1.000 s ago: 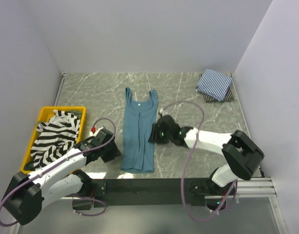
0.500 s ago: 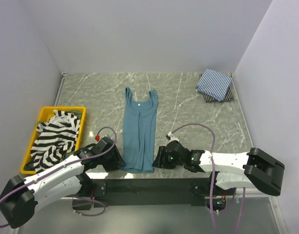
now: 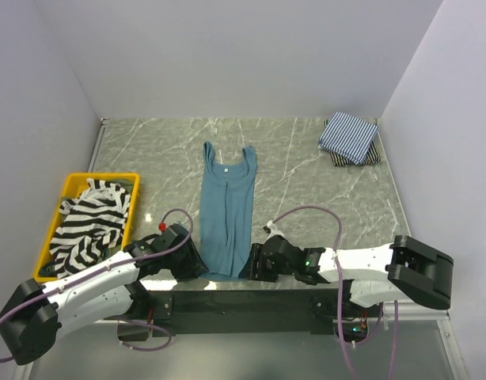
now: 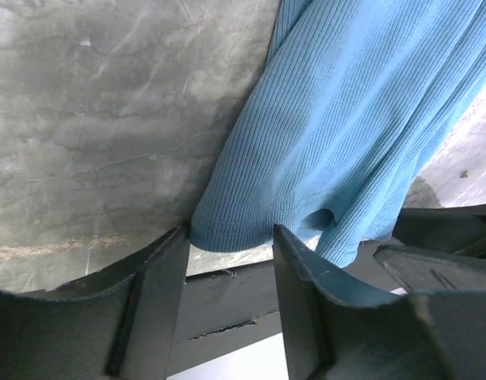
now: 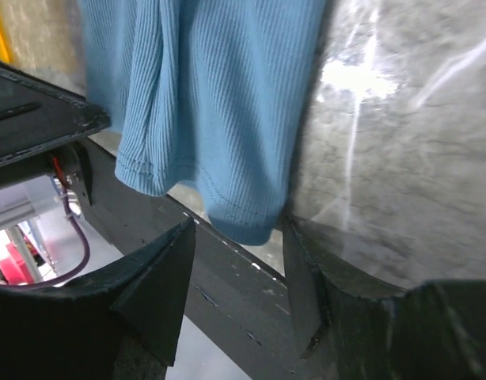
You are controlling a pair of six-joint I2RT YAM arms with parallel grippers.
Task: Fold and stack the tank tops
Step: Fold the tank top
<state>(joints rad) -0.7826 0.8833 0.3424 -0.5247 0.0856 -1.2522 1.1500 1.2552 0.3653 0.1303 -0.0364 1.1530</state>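
Tank tops first: the teal-blue tank top [image 3: 225, 214] is lying flat in the middle of the table [image 3: 298, 170], straps pointing to 12 o'clock and the bottom hem at 6 o'clock, right at the near edge. It looks unfolded, it's just a narrow top.

The left gripper [image 3: 194, 267] sits at the hem's 7 o'clock corner. In the left wrist view its claw [image 4: 229, 237] is about half open, one finger on each side of that corner, not pinching it. The right gripper [image 3: 255, 265] is at the 5 o'clock corner, and same deal there: in the right wrist view it [image 5: 239, 229] is about half open with the hem corner hanging between the fingers.

The black-and-white striped tank top [image 3: 89, 222] is heaped in the yellow bin [image 3: 100, 177] over at 8 o'clock. The pinstriped tank top [image 3: 350, 133] is folded at about 1 o'clock, far right corner, resting on a darker folded piece [image 3: 371, 157] that only peeks out.
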